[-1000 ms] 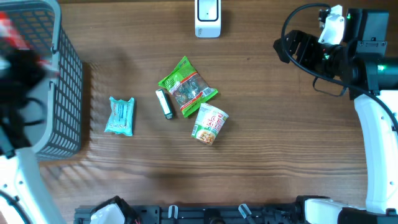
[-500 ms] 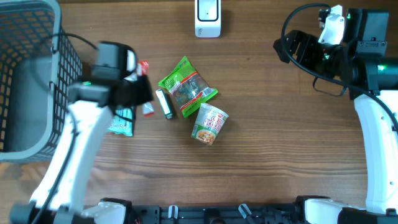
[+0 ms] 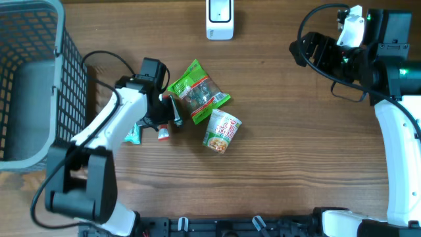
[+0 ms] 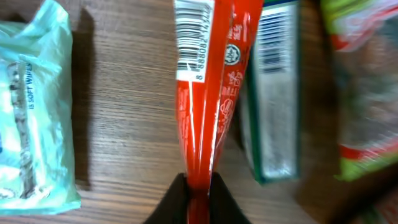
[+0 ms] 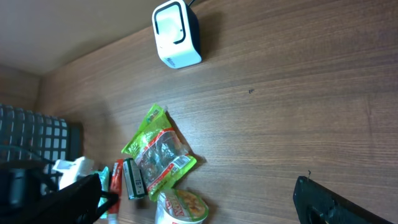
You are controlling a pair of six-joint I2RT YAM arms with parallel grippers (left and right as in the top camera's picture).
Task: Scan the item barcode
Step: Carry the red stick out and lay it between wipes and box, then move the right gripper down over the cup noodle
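Right, the left end effector (image 4: 198,196) is low over the desk (image 3: 296,164), in the thick of the clutter. Its two tips are pinched tight on one end of the red packet (image 4: 208,99). The packet runs away from the tips edge-on, and its barcode (image 4: 189,34) shows on a white panel at the far end.

It's a crowded spot! To one side lies a teal pack (image 4: 31,106), with a strip of bare wood between it and the packet. Close on the other side sits a small dark box (image 4: 273,93) with a barcode of its own, and past that the green snack bag (image 3: 197,91). From above, the left arm covers most of the teal pack, and the packet's red-and-white end pokes out on the near side of the wrist. A noodle cup (image 3: 222,131) lies tipped over just beside the green bag.

The white scanner (image 3: 219,18) sits at the far edge of the desk, well apart from the held packet, with the green bag roughly between them. A wire basket (image 3: 39,79) stands at the left edge. Over on the right, the right end effector (image 3: 308,51) hangs spread wide with nothing in it, well clear of the pile.
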